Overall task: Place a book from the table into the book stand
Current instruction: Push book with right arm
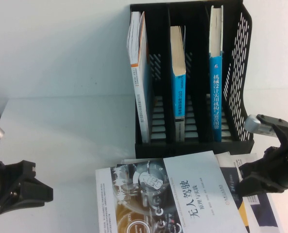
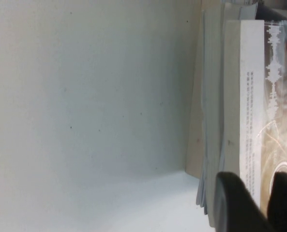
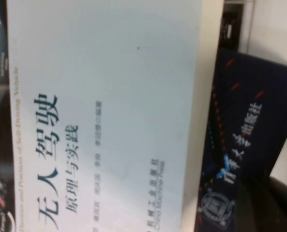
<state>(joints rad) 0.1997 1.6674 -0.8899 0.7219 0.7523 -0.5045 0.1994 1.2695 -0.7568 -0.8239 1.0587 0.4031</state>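
The book (image 1: 182, 199), a thin large white-covered paperback with a black Chinese title and a grey-brown dashboard picture, lies flat on top of a small pile at the near edge of the plain white desk (image 1: 61, 131), just in front of the black plastic three-slot book stand (image 1: 241, 73). Its long axis runs roughly from arm to arm, slightly skewed. The left end effector (image 1: 34, 187) sits near the book's left edge, beside it above the desk; whether its fingers stand apart or together I cannot tell. The right end effector (image 1: 265, 170) hangs over the book's right end, above a dark navy book (image 3: 245, 145) under it; its state I also cannot tell. Each slot already holds one upright book, with the most room in the right slot. Left of the pile the desk gives free room
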